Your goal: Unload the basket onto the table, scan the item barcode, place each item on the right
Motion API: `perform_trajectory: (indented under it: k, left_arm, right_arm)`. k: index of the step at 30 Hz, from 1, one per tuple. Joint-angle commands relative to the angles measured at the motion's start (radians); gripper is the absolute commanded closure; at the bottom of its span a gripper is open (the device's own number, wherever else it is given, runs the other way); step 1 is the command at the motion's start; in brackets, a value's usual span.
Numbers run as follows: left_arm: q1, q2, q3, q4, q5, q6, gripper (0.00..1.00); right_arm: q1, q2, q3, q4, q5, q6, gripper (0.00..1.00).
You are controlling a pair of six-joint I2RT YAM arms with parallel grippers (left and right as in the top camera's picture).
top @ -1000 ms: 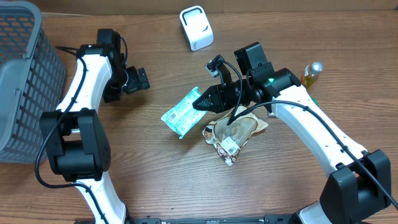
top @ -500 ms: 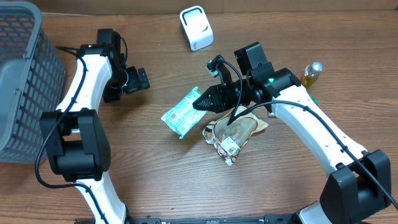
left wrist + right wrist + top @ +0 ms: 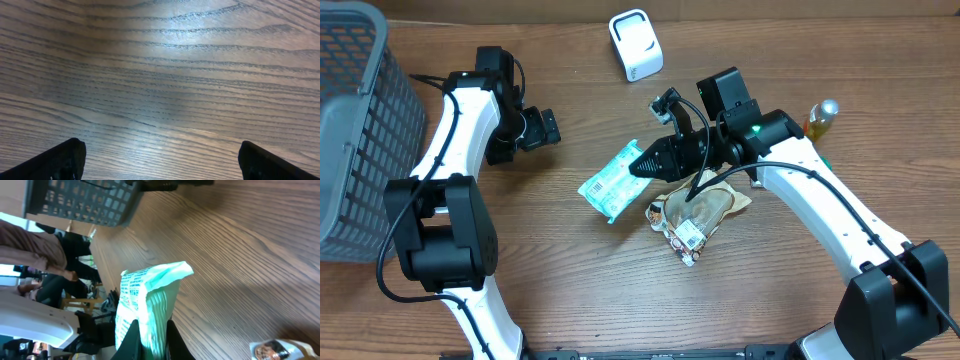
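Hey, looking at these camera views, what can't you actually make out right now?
- Barcode on the green packet: in the overhead view the print is too small. The right wrist view shows the packet almost edge-on, with its lower part cut off by the frame.
- Bottle: in the overhead view its lower part is hidden behind the right arm.
- Basket: in the overhead view it is cut off by the left edge.

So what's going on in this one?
The right tool is shut on one end of a green and white plastic packet, holding it out over the wooden table. The left tool hangs open above bare wood, holding nothing. The white boxy device, likely the scanner, stands apart at the far edge; the packet is not yet in front of it. A brown snack pouch lies beneath the right arm.
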Motion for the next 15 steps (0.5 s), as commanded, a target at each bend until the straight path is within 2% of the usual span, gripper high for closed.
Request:
perform_trajectory:
  k: [1,4,10,12,15]
  left_arm:
    - [-0.002,-0.001,0.013,-0.002,-0.009,-0.003,0.01]
    - [-0.002,-0.001,0.013,-0.002,-0.009,-0.003,0.00]
    - [-0.002,-0.001,0.013,-0.002,-0.009,-0.003,0.01]
    - [-0.002,-0.001,0.013,-0.002,-0.009,-0.003,0.00]
    - [-0.002,-0.001,0.014,-0.002,-0.009,-0.003,0.01]
  right_arm:
    - [-0.016,-0.011,0.014,0.037,-0.034,-0.011,0.96]
    - [-0.016,-0.011,0.018,0.119,0.133,-0.009,0.96]
    - [-0.016,-0.011,0.163,0.270,0.224,-0.007,0.96]
    - [-0.010,-0.011,0.243,0.349,0.399,-0.060,0.96]
    - [0.006,-0.011,0.264,0.476,0.563,-0.231,0.96]
